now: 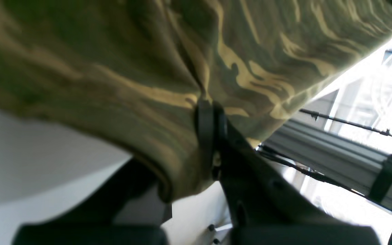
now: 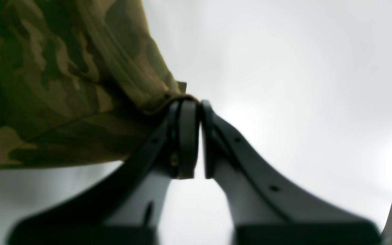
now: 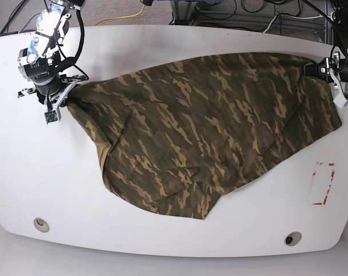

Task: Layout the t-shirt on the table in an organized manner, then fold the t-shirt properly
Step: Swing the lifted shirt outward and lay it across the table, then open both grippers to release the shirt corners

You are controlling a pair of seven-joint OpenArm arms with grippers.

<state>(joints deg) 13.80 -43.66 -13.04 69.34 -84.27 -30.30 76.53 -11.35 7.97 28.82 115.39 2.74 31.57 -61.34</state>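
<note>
While the t-shirt (image 3: 202,129) is lying stretched across the middle of the table (image 3: 162,40) in the base view, both arms are holding it at opposite ends. At the upper right of that frame the left gripper (image 3: 317,68) is pinching a corner of the cloth; its wrist view shows the jaws pressed tight on a fold (image 1: 207,117), with a grey aluminium rail (image 1: 332,153) and cables at the right that the base view does not show. At the upper left, the right gripper (image 3: 63,95) is meeting the other end; its wrist view shows a thin gap between the jaws, with a cloth edge (image 2: 168,98) sitting at the left fingertip (image 2: 187,136), so I cannot tell whether it is gripping. The camouflage fabric is hanging wrinkled and slanted, its lower edge bunching toward bottom centre, well to the left of a red rectangular outline (image 3: 323,184).
</note>
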